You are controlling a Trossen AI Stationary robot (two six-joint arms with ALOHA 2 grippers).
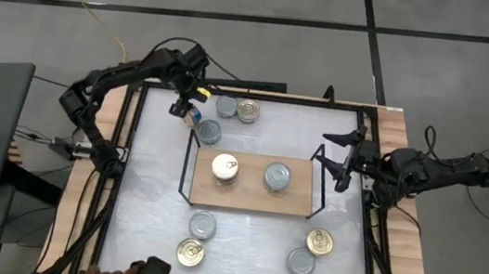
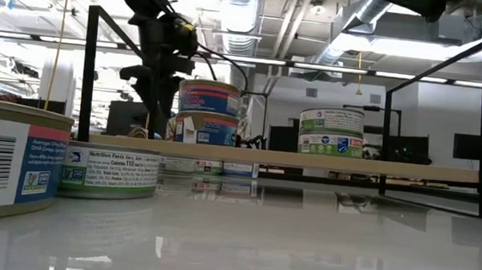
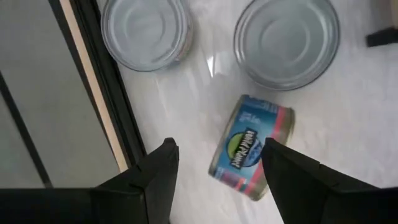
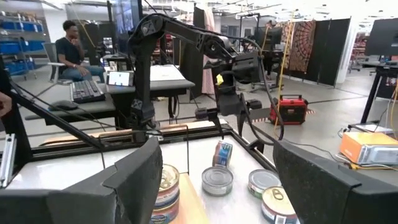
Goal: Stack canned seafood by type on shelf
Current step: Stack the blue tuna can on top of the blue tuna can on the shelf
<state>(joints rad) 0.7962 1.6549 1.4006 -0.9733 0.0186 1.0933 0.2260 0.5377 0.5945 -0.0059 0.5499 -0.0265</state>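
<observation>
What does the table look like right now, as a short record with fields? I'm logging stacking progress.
shelf: holds two stacks
gold-lid stack: two tins, on the shelf's left half
silver-lid stack: two tins, on the right half
tipped tin: on its edge, off the shelf
left gripper: above the tipped tin, jaws open
right gripper: by the shelf's right end, jaws open, empty

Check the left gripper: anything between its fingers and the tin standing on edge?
Nothing visible. The left gripper is open right over the tin on edge; the two flat tins lie beyond it, apart.

Two dark jointed arms, black cables, wedge-shaped black fingers [image 3: 158, 180]
</observation>
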